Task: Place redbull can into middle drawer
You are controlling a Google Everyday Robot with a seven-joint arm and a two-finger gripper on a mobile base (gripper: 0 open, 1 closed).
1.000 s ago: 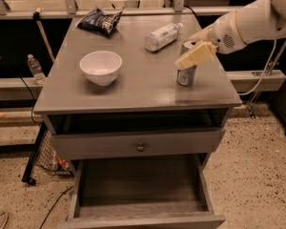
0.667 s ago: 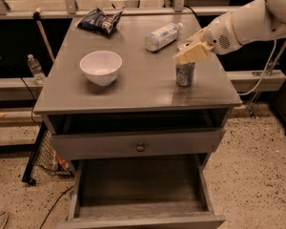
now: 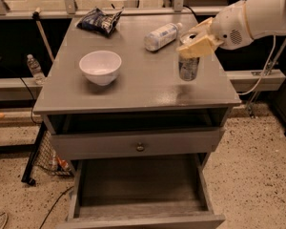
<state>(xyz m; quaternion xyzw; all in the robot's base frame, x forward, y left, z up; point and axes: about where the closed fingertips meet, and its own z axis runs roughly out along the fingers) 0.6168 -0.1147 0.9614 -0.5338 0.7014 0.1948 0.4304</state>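
The redbull can (image 3: pixel 188 67), a slim silver can, hangs upright just above the right side of the grey cabinet top (image 3: pixel 133 87). My gripper (image 3: pixel 195 44), with cream fingers on a white arm reaching in from the right, is shut on the can's top. The middle drawer (image 3: pixel 138 187) is pulled open at the bottom front, below and left of the can. Its plank floor is bare.
A white bowl (image 3: pixel 100 67) stands on the left of the top. A clear plastic bottle (image 3: pixel 162 36) lies behind the can and a dark snack bag (image 3: pixel 100 20) lies at the back left. A drawer front with a round knob (image 3: pixel 140 147) sits above the open drawer.
The gripper has closed on the can's top and lifted it slightly off the cabinet top. Nothing else moved.
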